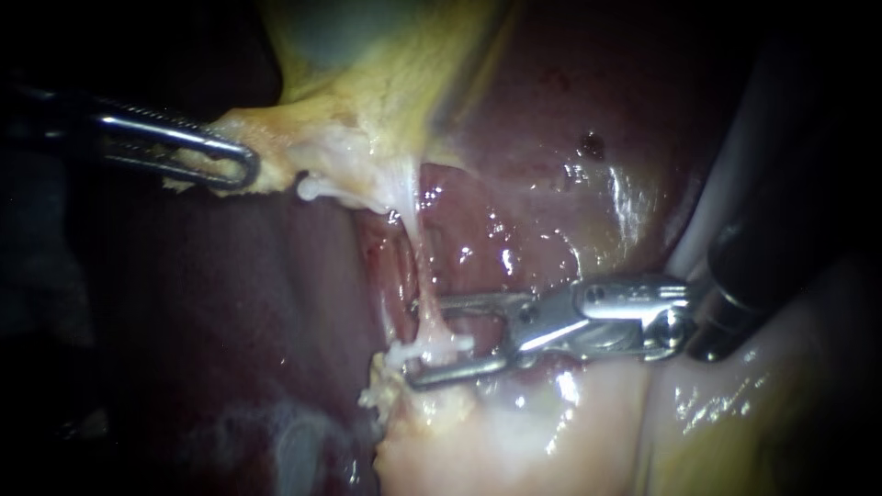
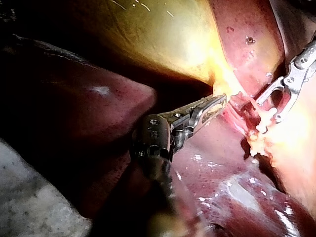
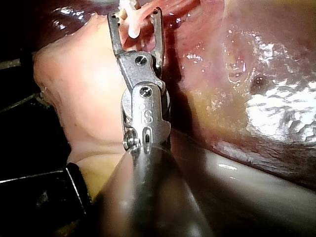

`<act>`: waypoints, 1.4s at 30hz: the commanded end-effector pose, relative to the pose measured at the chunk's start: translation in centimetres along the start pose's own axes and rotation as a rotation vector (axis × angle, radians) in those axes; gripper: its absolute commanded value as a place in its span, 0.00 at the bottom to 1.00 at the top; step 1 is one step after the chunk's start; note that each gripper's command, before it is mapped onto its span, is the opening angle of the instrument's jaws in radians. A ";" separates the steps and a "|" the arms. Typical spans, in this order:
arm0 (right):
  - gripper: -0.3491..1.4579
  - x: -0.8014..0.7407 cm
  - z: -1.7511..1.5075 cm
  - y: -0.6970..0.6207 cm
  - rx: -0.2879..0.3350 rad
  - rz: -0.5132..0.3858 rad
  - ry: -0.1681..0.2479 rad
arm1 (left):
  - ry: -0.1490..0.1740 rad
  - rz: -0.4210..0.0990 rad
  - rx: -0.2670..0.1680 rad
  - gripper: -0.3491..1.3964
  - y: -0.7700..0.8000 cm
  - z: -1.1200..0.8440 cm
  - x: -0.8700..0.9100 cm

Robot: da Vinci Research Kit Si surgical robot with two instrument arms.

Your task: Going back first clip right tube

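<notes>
In the endoscope view my right instrument [image 1: 423,340] has its shaft entering from 3 o'clock, low in the field, and its jaws are open with a clear gap between them. The tube [image 1: 418,248], a pale strand, runs from the gallbladder [image 1: 386,73] at 12 o'clock down toward 6 and passes between those jaws. The clip [image 1: 443,347], a small white piece, sits across the tube inside the gap, close to the jaw on the 6 o'clock side. The other jaw stands apart from it. I cannot tell whether the nearer jaw touches the clip. My right wrist camera agrees: the white piece lies between the two spread jaws, near their tips.

My left instrument [image 1: 241,170] enters from 9 o'clock. Its jaws are closed on the pale yellow edge of the gallbladder at about 10 o'clock, well apart from the clip. The liver [image 1: 570,138] lies dark red and wet behind the tube, from 1 to 3 o'clock.
</notes>
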 end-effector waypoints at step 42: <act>0.47 0.47 -0.87 -0.11 -0.007 -0.116 -0.084 | -0.001 0.005 -0.001 0.00 -0.11 0.08 -0.06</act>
